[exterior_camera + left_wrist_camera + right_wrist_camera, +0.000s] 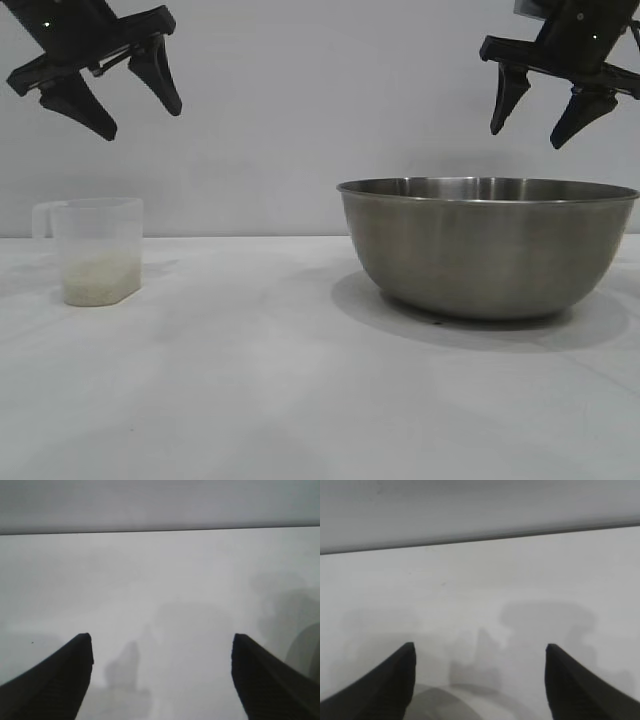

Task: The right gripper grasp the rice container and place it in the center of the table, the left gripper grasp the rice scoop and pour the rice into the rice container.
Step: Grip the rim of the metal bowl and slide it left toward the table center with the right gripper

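Note:
The rice container (488,250), a large steel bowl, stands on the white table (300,390) at the right. High above its right half hangs my right gripper (527,137), open, with nothing between its fingers. In the right wrist view the right gripper (480,646) shows its spread fingers over the table, with the rice container's rim (470,700) just below them. The rice scoop (98,250), a frosted plastic cup, stands at the left with rice (98,282) in its bottom. My left gripper (141,119) hangs open, well above the scoop. In the left wrist view the left gripper (161,637) holds nothing.
A plain grey wall (320,120) closes off the back of the table. Bare tabletop lies between the scoop and the bowl and in front of both.

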`<state>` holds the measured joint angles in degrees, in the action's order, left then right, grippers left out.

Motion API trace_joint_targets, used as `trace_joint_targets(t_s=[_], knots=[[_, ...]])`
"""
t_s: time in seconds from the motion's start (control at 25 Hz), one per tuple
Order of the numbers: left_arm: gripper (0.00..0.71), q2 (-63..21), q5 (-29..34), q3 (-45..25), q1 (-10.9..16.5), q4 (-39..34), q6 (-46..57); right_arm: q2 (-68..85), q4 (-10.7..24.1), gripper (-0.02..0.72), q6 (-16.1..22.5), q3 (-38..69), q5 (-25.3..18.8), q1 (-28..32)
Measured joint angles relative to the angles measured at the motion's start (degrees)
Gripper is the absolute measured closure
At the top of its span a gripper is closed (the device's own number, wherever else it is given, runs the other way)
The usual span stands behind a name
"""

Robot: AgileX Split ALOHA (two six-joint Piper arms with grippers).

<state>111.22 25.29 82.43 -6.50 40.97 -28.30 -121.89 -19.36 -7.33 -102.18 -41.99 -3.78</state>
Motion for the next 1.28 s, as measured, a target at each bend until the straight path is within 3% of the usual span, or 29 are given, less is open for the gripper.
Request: trace_joint_targets(t_s=[0.44, 0.68, 0.8, 1.16, 1.28], knots=[[0.203, 0.00, 0.00, 0.00, 0.00, 0.00, 0.00, 0.00, 0.00, 0.218, -0.13, 0.00, 0.00, 0.00], [0.203, 0.00, 0.00, 0.00, 0.00, 0.00, -0.08, 0.79, 0.50, 0.218, -3.56, 0.00, -1.84, 0.05], [0.203, 0.00, 0.00, 0.00, 0.00, 0.00, -0.08, 2.62, 1.94, 0.218, -4.04, 0.00, -5.85, 0.05], [0.203, 0.00, 0.23, 0.00, 0.00, 0.00, -0.08, 8.88, 3.44, 0.218, -4.03, 0.00, -26.71, 0.05], [0.203, 0.00, 0.33, 0.00, 0.00, 0.00, -0.08, 9.83, 3.44, 0.218, -3.60, 0.00, -28.53, 0.05]])
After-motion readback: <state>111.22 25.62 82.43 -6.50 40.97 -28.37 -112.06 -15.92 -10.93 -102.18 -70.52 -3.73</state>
